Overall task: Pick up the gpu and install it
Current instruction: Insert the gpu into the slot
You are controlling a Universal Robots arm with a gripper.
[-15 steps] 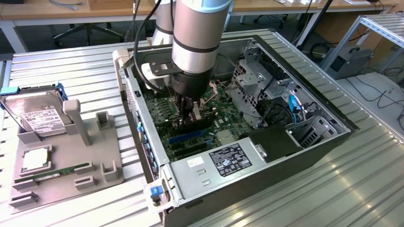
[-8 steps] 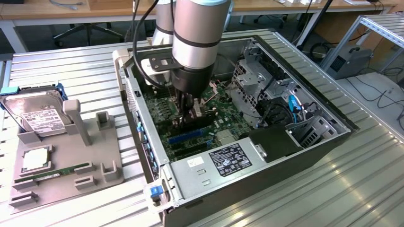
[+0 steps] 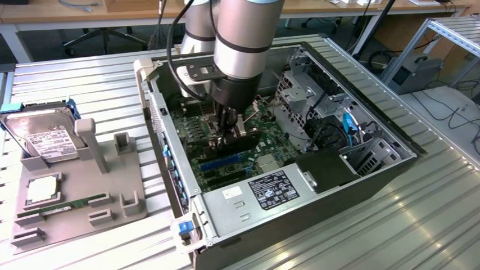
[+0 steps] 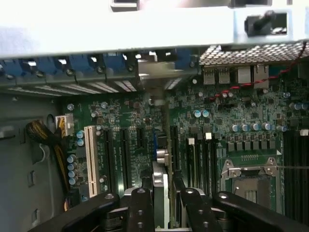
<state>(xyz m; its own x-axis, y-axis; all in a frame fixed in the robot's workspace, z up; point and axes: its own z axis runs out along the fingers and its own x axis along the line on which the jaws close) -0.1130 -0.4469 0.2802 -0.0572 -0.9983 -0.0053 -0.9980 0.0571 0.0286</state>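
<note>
My gripper (image 3: 229, 130) reaches down into the open computer case (image 3: 161, 107), just above the green motherboard (image 3: 197, 160). It is shut on the gpu (image 3: 234, 147), a thin dark card held upright and edge-on. In the wrist view the gripper (image 4: 164, 208) has its black fingers (image 4: 140, 208) on either side of the gpu (image 4: 161, 181). The card's edge runs over the black expansion slots towards the rear slot openings, where a silvery bracket (image 4: 154, 72) shows. Whether the card sits in a slot I cannot tell.
On the exterior view's left, a grey tray (image 3: 120, 197) holds a hard drive (image 3: 46, 138), a green RAM stick (image 3: 71, 203) and a square chip (image 3: 41, 190). Inside the case are the power supply (image 3: 274, 191), a metal drive cage (image 3: 300, 95) and cables (image 3: 349, 126).
</note>
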